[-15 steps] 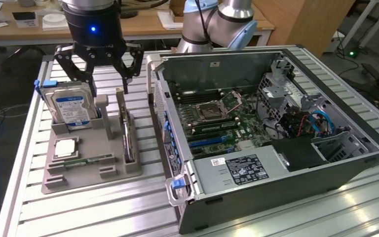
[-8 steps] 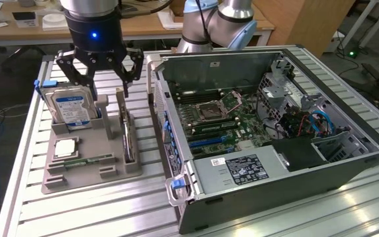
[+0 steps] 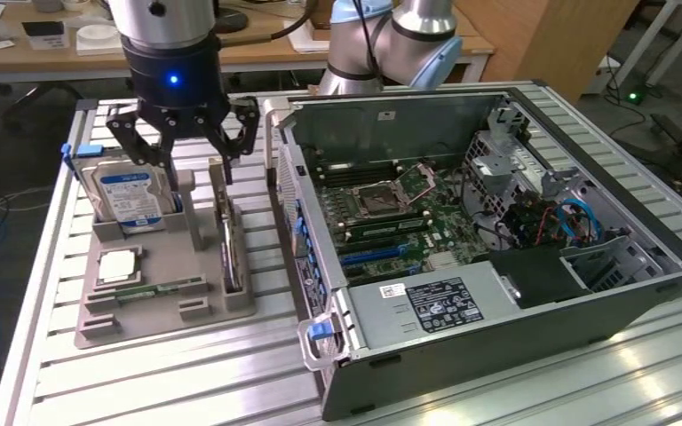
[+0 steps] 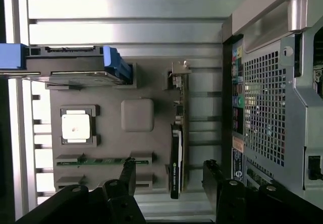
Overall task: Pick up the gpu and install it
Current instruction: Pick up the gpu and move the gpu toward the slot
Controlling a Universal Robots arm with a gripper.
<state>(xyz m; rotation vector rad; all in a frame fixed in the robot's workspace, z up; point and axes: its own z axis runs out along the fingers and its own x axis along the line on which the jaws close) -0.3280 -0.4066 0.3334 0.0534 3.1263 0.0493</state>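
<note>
The tray (image 3: 181, 257) sits on the table (image 3: 139, 390) in the exterior view's left half, just beside the case (image 3: 495, 355), which takes the centre and right of that frame. On the tray the drive (image 3: 128, 197) stands at upper left, the CPU (image 3: 117, 265) lies below it with the memory stick (image 3: 152, 289) lower still, and the gpu (image 3: 231, 253) stands on edge along the right side, nearest the case. The gripper (image 3: 199, 182) hangs at that frame's upper left, over the tray and above the gpu.

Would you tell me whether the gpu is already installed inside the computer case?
No, the gpu stands on edge in the grey tray beside the case.
</note>
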